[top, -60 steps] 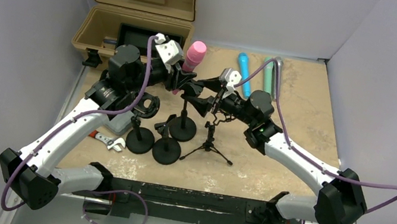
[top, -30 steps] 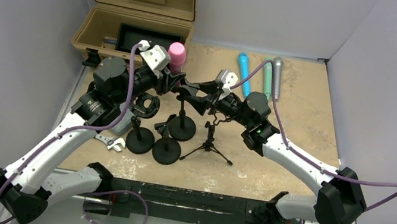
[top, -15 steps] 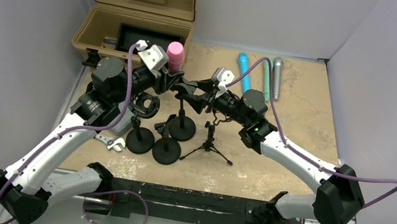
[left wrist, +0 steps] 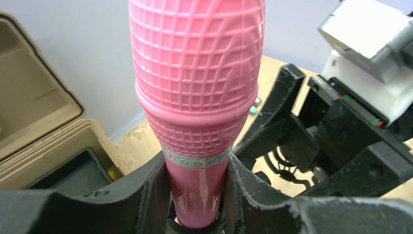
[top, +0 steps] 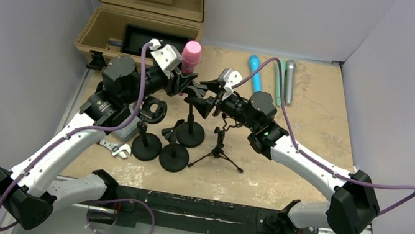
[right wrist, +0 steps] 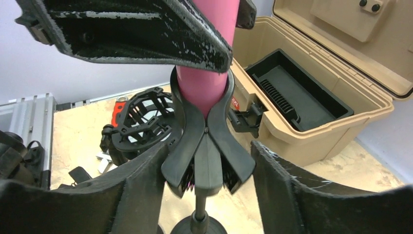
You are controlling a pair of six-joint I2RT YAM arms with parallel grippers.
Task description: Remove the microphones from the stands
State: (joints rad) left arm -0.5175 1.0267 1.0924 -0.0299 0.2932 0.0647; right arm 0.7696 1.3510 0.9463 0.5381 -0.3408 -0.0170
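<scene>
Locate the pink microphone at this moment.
In the top view the pink microphone stands left of centre near the far edge, right of the open tan case; the left hand grips its handle, whose lower end sits in the stand clip.

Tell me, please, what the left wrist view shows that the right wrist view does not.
Only left wrist: the mic's gridded pink head and label band, and the right arm's white camera. Only right wrist: the stand pole under the clip, a black shock mount, and the right gripper with a finger on each side of the clip; whether they press it I cannot tell. Both: the pink handle, the left gripper shut on it, the clip around it (only partly in the left), and the open tan case.
</scene>
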